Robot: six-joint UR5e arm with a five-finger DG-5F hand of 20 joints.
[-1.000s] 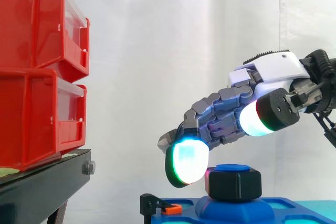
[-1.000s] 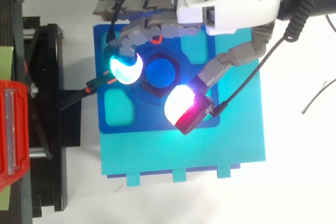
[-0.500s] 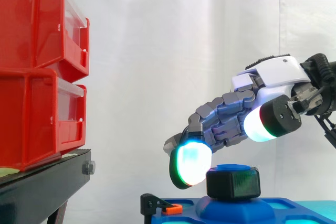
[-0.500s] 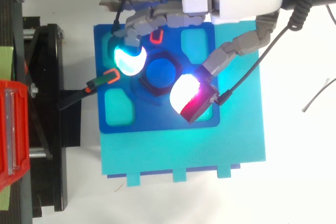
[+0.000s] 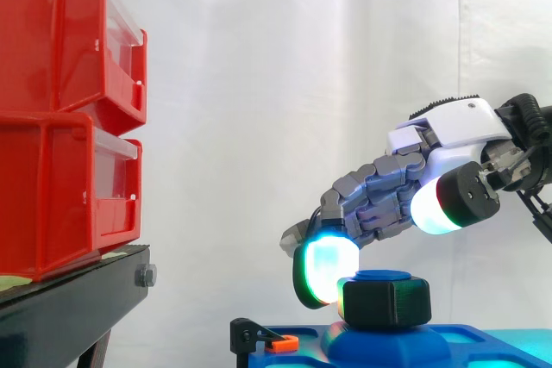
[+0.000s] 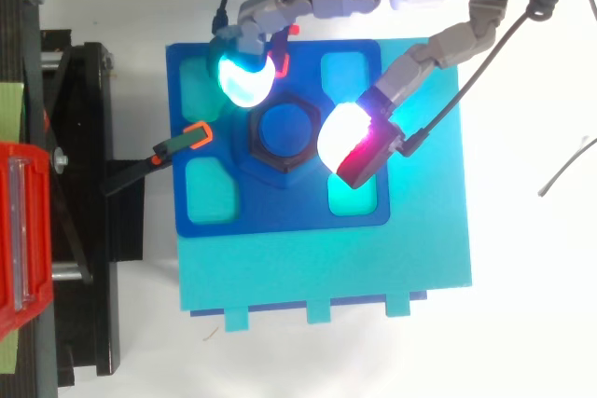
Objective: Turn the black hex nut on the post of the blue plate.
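1. We see the black nut (image 5: 385, 302) sitting on the blue post (image 6: 284, 130), at the middle of the blue plate (image 6: 280, 212).
2. The hand (image 5: 448, 131) hangs over the nut with curled fingers and holds nothing.
3. One glowing cyan fingertip (image 5: 326, 269) is down at nut height, just beside its left edge. We cannot tell whether it touches.
4. The thumb (image 5: 435, 208) is spread wide from the fingers and raised above the nut.
5. We note an orange-tipped clip (image 6: 196, 134) at the plate's edge, and red bins (image 5: 60, 118) on a black stand (image 5: 69, 308).
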